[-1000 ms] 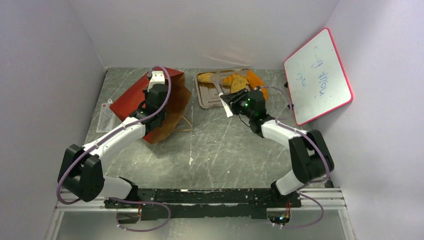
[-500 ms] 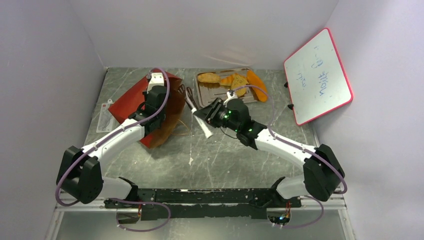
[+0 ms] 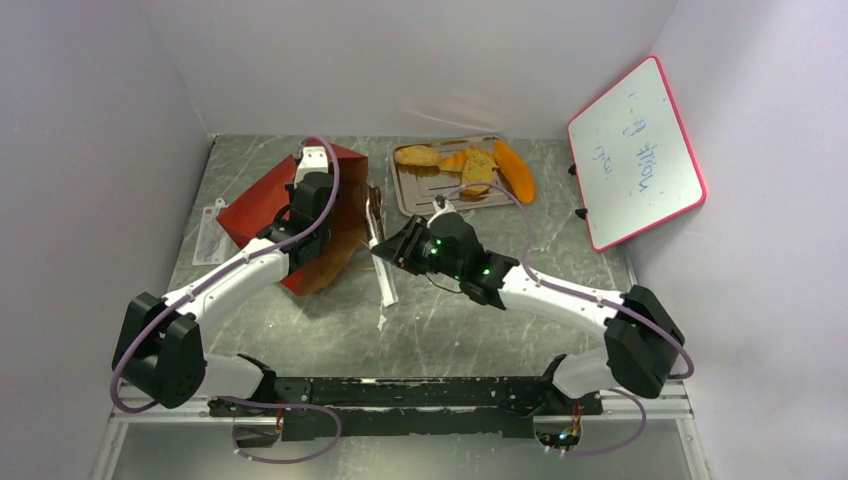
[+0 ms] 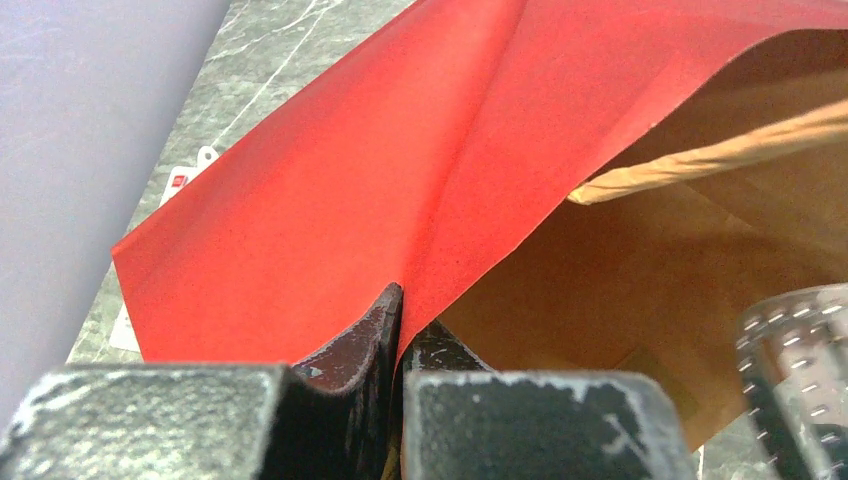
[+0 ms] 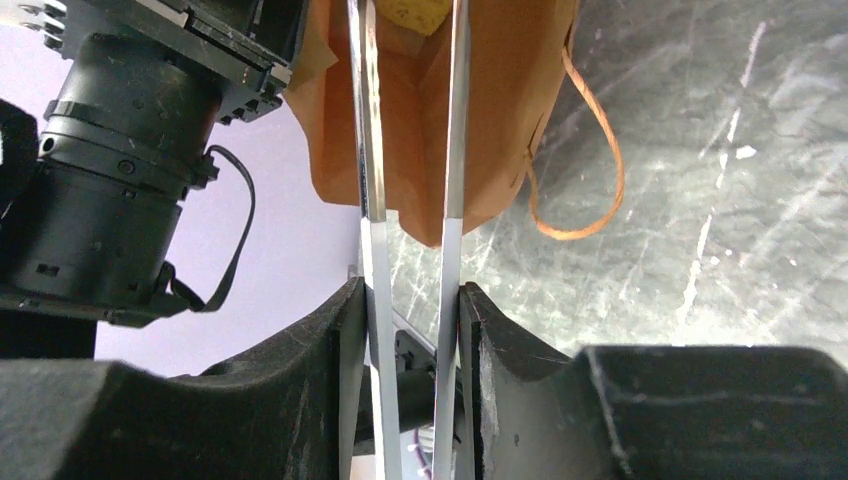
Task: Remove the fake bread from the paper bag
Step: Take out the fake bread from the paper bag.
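The paper bag [image 3: 262,200], red outside and brown inside, lies tilted on its side at the left. My left gripper [image 3: 308,238] is shut on its upper rim, with the red paper [image 4: 400,170] pinched between the jaws [image 4: 403,310]. My right gripper [image 3: 400,248] is shut on a pair of metal tongs [image 3: 380,250]. The two tong blades [image 5: 455,150] point toward the bag's brown mouth [image 5: 500,100]. Deep inside shows a yellow piece of fake bread [image 5: 412,12], seen between the blades' far ends. On the silver tray [image 3: 410,200] lie a roll [image 3: 417,156], a toast slice [image 3: 478,168] and an orange crescent [image 3: 514,170].
A red-framed whiteboard [image 3: 635,150] leans on the right wall. A clear flat packet [image 3: 210,235] lies left of the bag. The bag's cord handle [image 5: 590,150] loops onto the table beside the tongs. The left arm's wrist [image 5: 110,170] sits close on the left of the tongs.
My right arm has swung left from over the tray to the bag's mouth, carrying the tongs. The left gripper and the bag have stayed put.
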### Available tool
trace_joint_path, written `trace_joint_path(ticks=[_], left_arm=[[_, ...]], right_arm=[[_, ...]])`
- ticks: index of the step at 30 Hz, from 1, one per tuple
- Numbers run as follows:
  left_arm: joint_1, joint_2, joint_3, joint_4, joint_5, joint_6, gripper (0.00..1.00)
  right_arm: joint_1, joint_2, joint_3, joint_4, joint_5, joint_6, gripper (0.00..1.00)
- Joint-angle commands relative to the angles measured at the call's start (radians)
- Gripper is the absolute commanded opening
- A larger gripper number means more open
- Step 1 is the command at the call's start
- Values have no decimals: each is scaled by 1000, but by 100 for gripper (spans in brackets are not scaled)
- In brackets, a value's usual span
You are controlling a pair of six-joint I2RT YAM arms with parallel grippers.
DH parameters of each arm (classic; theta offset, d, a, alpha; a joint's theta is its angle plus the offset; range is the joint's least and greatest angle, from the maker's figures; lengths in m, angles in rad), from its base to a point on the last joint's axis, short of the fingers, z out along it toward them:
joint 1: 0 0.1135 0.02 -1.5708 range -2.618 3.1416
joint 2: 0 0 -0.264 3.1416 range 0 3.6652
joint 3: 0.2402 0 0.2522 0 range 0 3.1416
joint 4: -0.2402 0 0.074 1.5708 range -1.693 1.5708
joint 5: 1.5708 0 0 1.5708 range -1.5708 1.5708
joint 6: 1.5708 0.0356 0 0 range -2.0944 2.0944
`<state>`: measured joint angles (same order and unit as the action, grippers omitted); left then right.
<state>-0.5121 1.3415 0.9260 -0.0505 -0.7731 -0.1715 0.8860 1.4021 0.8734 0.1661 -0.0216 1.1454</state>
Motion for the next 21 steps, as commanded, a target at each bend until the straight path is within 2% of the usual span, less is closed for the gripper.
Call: trace_joint_path(ticks=[1, 9, 15, 21], left_arm=[[1, -17, -10, 38, 2, 4, 7], [0, -19, -15, 49, 8, -4, 7], [0, -19, -13, 46, 11, -10, 7], [-3, -21, -20, 45, 10, -14, 7]], right_arm=[[7, -96, -43, -13, 48, 19, 38], [26, -159, -111, -17, 16, 70, 38], [27, -34, -81, 90, -67, 152, 38], [25, 124, 35, 149, -111, 224, 38]])
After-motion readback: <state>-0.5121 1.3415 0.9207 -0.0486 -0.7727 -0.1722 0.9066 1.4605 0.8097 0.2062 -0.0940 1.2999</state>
